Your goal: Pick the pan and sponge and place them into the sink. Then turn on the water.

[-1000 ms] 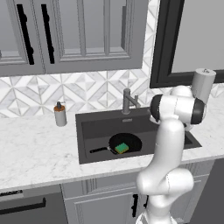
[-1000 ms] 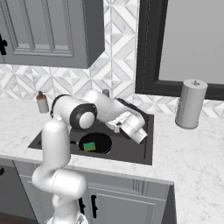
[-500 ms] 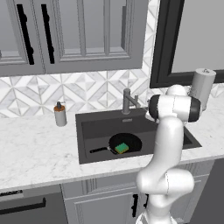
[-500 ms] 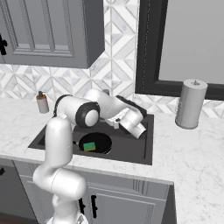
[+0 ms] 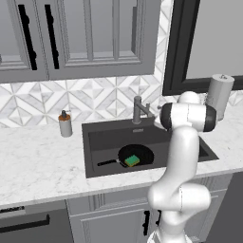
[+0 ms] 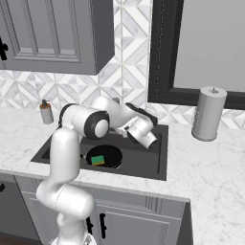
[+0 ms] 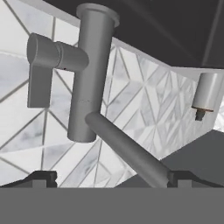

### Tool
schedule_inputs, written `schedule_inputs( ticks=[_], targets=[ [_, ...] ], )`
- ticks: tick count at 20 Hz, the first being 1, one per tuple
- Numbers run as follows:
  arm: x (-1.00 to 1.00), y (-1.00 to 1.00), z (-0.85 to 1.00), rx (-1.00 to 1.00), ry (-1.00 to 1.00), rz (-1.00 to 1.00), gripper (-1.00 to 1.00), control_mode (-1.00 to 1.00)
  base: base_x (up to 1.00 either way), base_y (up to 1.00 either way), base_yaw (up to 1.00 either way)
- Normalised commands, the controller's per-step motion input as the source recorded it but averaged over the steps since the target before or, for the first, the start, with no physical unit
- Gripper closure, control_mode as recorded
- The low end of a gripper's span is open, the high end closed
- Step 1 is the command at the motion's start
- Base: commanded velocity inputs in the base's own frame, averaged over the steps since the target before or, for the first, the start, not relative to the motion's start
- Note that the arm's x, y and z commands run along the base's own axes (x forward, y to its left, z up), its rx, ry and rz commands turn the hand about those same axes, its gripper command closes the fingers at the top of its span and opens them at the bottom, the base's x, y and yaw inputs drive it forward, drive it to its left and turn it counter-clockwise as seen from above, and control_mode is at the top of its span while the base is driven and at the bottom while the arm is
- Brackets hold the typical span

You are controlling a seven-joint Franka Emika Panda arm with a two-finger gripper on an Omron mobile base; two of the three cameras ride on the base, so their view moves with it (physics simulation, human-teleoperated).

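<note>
The black pan point(image 5: 142, 153) lies in the dark grey sink point(image 5: 147, 134), its handle pointing left, with the green sponge point(image 5: 132, 160) resting on it. The right base view shows the same pan point(image 6: 111, 154), sponge point(image 6: 98, 159) and sink point(image 6: 153, 158). My gripper point(image 7: 113, 179) is open and empty, its fingertips point(image 7: 41, 177) wide apart just in front of the grey faucet point(image 7: 89, 74). The faucet's spout point(image 7: 127, 151) reaches between my fingers, and its lever point(image 7: 48, 57) sticks out to one side. No water runs from the faucet point(image 5: 140, 110).
A soap dispenser point(image 5: 65, 124) stands on the marble counter left of the sink. A paper towel roll point(image 6: 208, 114) stands on the counter at the right. Grey cabinets hang above, and a dark-framed window point(image 6: 201, 43) sits behind the sink.
The arm has shifted slightly, and the hand has drawn a little closer to the faucet. The jaws stay open. Pan and sponge have not moved.
</note>
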Motion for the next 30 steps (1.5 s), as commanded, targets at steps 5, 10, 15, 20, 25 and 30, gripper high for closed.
schedule_inputs(
  ticks=[5,10,15,20,25,30],
  targets=[
    [0.28,0.0,0.02,0.0,0.0,-0.03,-1.0,-1.0,0.0,0.0,0.0],
    [0.41,0.0,0.0,0.0,0.0,-0.05,-1.0,-1.0,0.0,0.0,0.0],
    [0.41,0.0,-0.04,0.0,0.0,-0.06,-1.0,-1.0,0.0,0.0,0.0],
    [0.37,0.0,-0.21,-0.02,0.0,-0.04,-1.0,-1.0,0.0,0.0,0.0],
    [0.3,0.0,-0.28,-0.02,0.0,-0.04,-1.0,-1.0,0.0,0.0,0.0],
    [0.34,0.0,-0.07,0.0,0.0,-0.03,-1.0,-1.0,0.0,0.0,0.0]
  ],
)
